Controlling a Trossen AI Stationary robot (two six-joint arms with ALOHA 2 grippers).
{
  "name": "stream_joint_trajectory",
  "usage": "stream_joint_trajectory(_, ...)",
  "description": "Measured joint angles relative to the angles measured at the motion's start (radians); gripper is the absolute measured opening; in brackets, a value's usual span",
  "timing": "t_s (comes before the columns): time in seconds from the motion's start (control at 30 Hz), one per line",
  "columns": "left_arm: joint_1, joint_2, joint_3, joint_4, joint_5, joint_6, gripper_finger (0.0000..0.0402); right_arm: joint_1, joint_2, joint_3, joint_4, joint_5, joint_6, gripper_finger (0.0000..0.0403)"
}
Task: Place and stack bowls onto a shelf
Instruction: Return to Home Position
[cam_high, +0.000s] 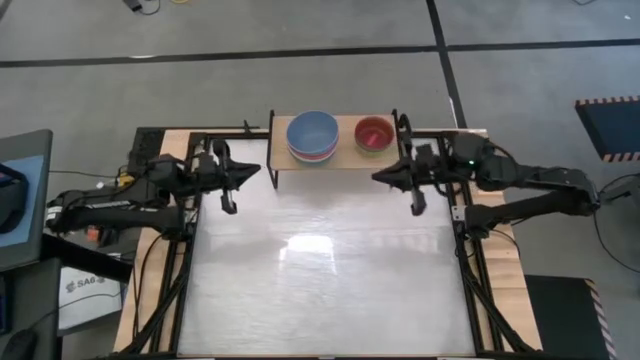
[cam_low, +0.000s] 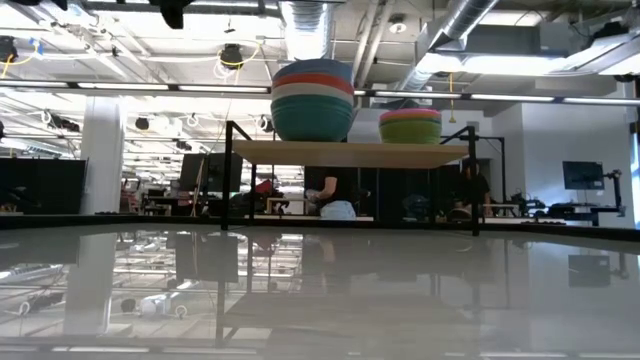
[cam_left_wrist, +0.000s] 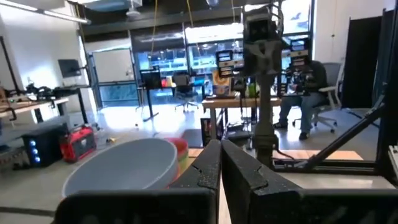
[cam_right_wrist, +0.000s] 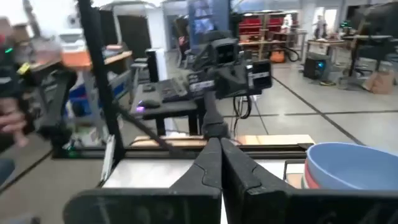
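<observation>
Found left gripper (cam_left_wrist: 219, 146) and right gripper (cam_right_wrist: 219, 143) with fingers pressed together, empty. Saw large bowl stack (cam_high: 312, 136) and small bowl stack (cam_high: 374, 134) on the shelf (cam_high: 345, 150), between both fingertip pairs, touching neither.

Bright, even overhead light. Broad glare patch on the white tabletop (cam_high: 320, 250). In the low view it mirrors ceiling strip lights (cam_low: 520, 62). Soft shadow beneath shelf (cam_high: 346, 126).

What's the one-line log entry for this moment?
left claw: shut, empty, by shelf left end | right claw: shut, empty, by shelf right end | shelf: tall stack, blue bowl on top; short stack beside it
</observation>
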Motion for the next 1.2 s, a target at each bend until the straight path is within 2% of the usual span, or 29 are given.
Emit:
stream_joint_trajectory(0.17,0.018,-0.036,-0.003,-0.115,0.07,-0.001,0.0,0.014,-0.102,-0.001,-0.14,0.002,-0.081,0.002)
stream_joint_trajectory(0.23,0.016,-0.041,-0.034,-0.105,0.092,-0.008,0.0,0.032,-0.134,-0.019,-0.155,0.005,-0.116,0.0023)
stream_joint_trajectory(0.4,0.015,-0.048,-0.156,0.018,0.078,-0.055,0.0,0.07,-0.212,-0.174,-0.006,0.022,-0.134,0.0018)
stream_joint_trajectory(0.5,0.016,-0.061,-0.199,0.038,0.007,-0.064,0.0,0.072,-0.255,-0.276,0.074,0.058,-0.1,0.0018)
stream_joint_trajectory(0.6,0.017,-0.096,-0.207,0.031,-0.049,-0.074,0.0,0.068,-0.294,-0.337,0.081,0.069,-0.09,0.002)
stream_joint_trajectory(0.7,0.025,-0.142,-0.207,0.021,-0.034,-0.061,0.0,0.07,-0.34,-0.374,0.081,0.076,-0.089,0.0019)
stream_joint_trajectory(0.93,0.056,-0.269,-0.215,-0.16,0.024,-0.067,0.0,0.064,-0.466,-0.468,0.068,0.093,-0.094,0.002)
stream_joint_trajectory(1.07,0.056,-0.301,-0.273,-0.156,0.029,-0.087,0.0,0.045,-0.511,-0.558,0.124,0.104,-0.057,0.002)
stream_joint_trajectory(1.2,0.056,-0.298,-0.365,-0.103,0.03,-0.148,0.0,0.042,-0.515,-0.645,0.26,0.104,-0.015,0.002)
